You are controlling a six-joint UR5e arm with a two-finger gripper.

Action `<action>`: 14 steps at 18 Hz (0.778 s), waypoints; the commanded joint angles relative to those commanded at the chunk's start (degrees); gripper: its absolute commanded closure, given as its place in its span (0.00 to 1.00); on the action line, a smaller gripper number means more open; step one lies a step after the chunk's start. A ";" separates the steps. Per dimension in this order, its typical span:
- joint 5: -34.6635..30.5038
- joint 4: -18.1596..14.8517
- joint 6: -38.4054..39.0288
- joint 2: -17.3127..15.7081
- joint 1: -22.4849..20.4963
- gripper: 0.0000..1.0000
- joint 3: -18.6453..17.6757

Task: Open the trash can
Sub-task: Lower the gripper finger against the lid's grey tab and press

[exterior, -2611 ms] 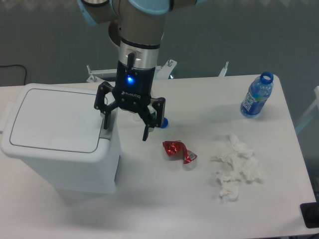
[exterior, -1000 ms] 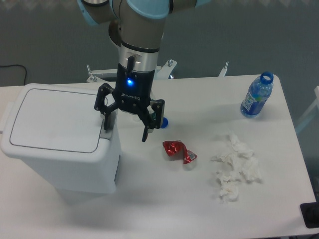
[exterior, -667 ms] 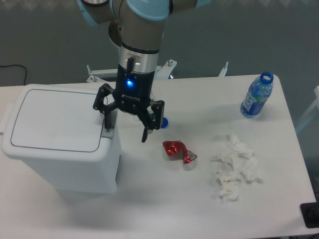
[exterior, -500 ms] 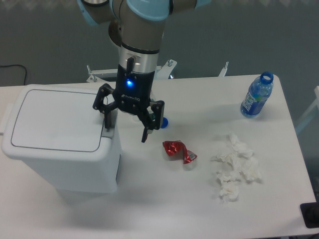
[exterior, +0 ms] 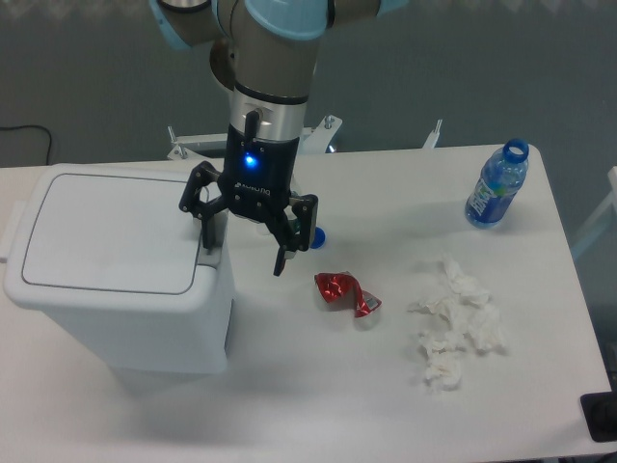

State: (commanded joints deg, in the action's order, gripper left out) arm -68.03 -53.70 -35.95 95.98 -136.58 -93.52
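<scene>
Sitting at the left end of a white worktop (exterior: 318, 386): bin (exterior: 116, 280), white, boxy, lid lying flat and closed. Hanging at the bin's right edge: gripper (exterior: 243, 239), pointing down, blue light glowing on its body, fingers (exterior: 282, 258) spread apart and grasping nothing. Left finger resting at the grey latch tab (exterior: 214, 258) on the lid's right rim; actual contact too fine to judge. Right finger hanging in the air beside the bin, above the worktop.

Lying near the worktop's middle, just right of the gripper: crumpled red wrapper (exterior: 346, 291). Peeking out behind the right finger: small blue cap (exterior: 315, 235). Spreading further right: heap of crumpled white tissue (exterior: 453, 323). Standing upright near the far right corner, well apart from the rest: clear blue bottle (exterior: 496, 185), closed with a blue cap.

Rising behind the worktop: plain grey wall. Showing along the far edge: metal brackets (exterior: 193, 145). Trailing at the far left: dark cable (exterior: 29, 130). Cutting into the lower right corner: dark object, too little showing to identify.
</scene>
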 joint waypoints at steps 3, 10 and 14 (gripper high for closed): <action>0.00 -0.09 0.00 0.00 -0.17 0.00 0.09; 0.00 0.00 0.00 -0.09 -0.44 0.00 0.00; 0.09 -0.09 0.00 -0.09 -0.61 0.00 0.00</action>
State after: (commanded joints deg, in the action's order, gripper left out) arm -67.94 -53.79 -35.95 95.89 -137.20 -93.52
